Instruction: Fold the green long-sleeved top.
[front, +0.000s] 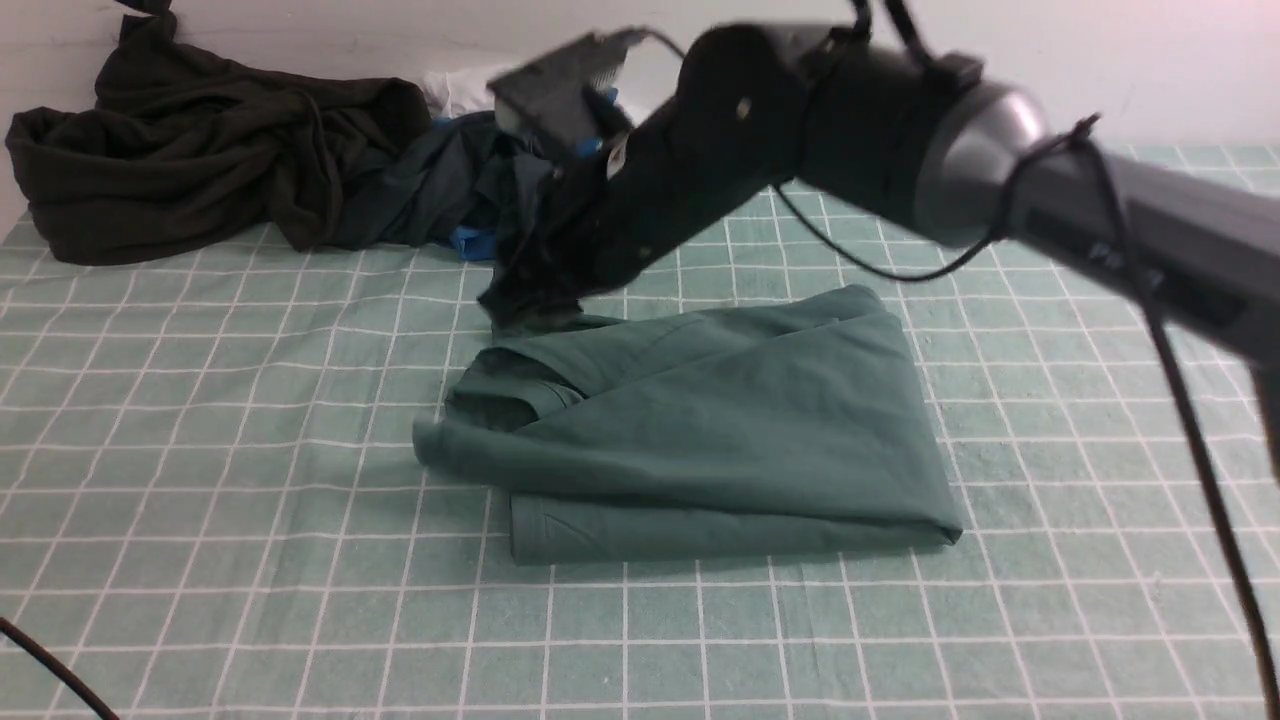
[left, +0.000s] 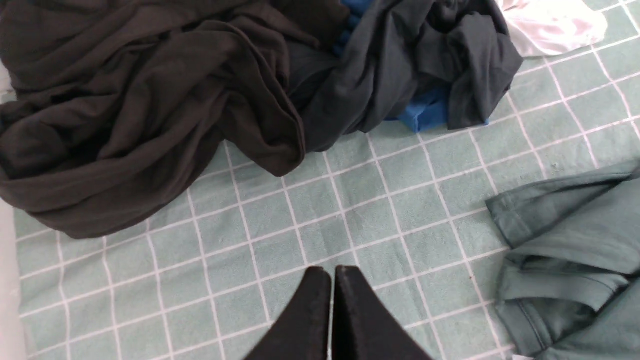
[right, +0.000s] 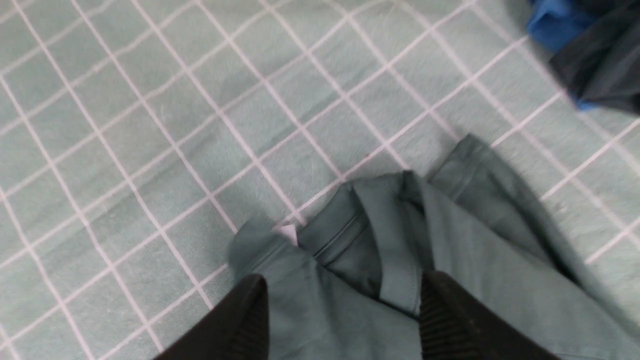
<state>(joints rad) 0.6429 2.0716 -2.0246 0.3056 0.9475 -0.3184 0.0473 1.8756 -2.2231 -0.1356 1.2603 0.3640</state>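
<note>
Appearing mainly in its wrist view, left claw (left: 331, 272) sits closed.

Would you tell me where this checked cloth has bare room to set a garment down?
Bare pale green checked cloth lies left of the folded teal-green cotton top, in front of it, and to its right. The far left is crowded: a crumpled blackish-olive garment beside a dark grey-green garment.

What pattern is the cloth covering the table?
The cloth is pale green with white grid lines; front view shows it best.
</note>
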